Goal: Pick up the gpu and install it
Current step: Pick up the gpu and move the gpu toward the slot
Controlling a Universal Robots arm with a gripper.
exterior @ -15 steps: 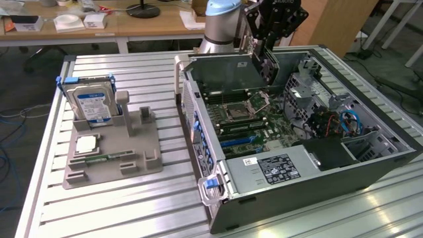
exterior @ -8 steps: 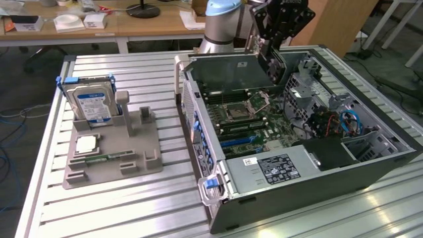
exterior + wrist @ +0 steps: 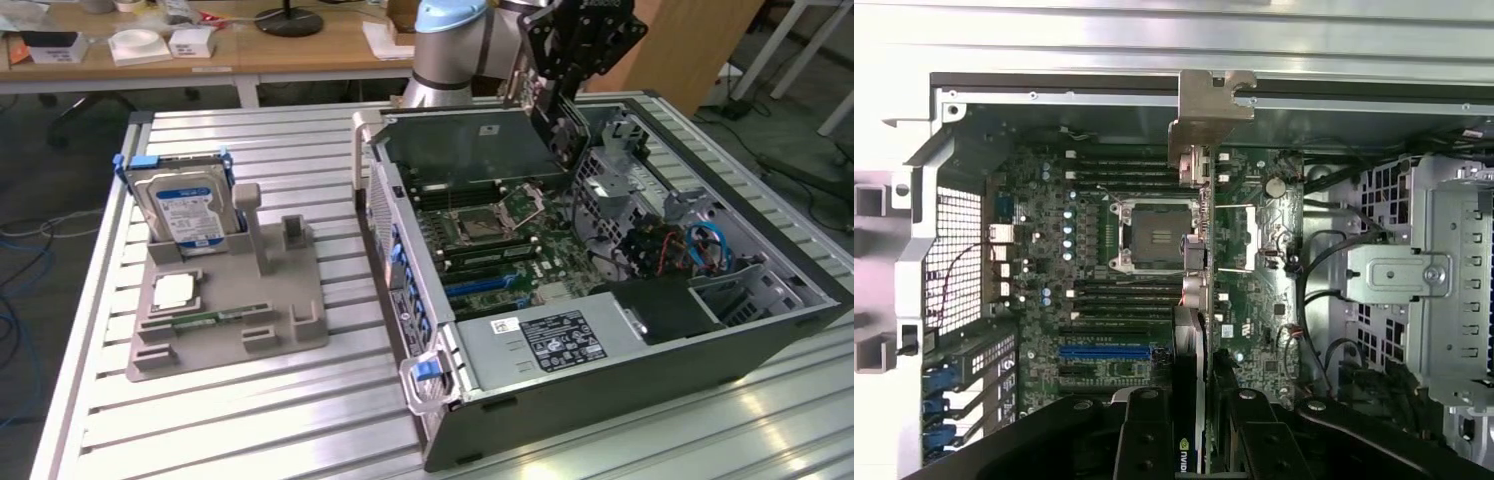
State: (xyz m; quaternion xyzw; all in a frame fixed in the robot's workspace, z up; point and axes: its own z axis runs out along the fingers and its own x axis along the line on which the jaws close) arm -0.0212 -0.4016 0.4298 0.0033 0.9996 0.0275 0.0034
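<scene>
gpu (image 3: pixel 1195 300) sits edge-on between the fingers (image 3: pixel 1146 435), which clamp it above the motherboard (image 3: pixel 1044 300).

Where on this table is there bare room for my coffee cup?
Bare slats of the table lie in front of the grey holder and in the strip between it and the computer case. Crowded: the holder with its hard drive, and inside the case, where the gripper holds the gpu.
</scene>
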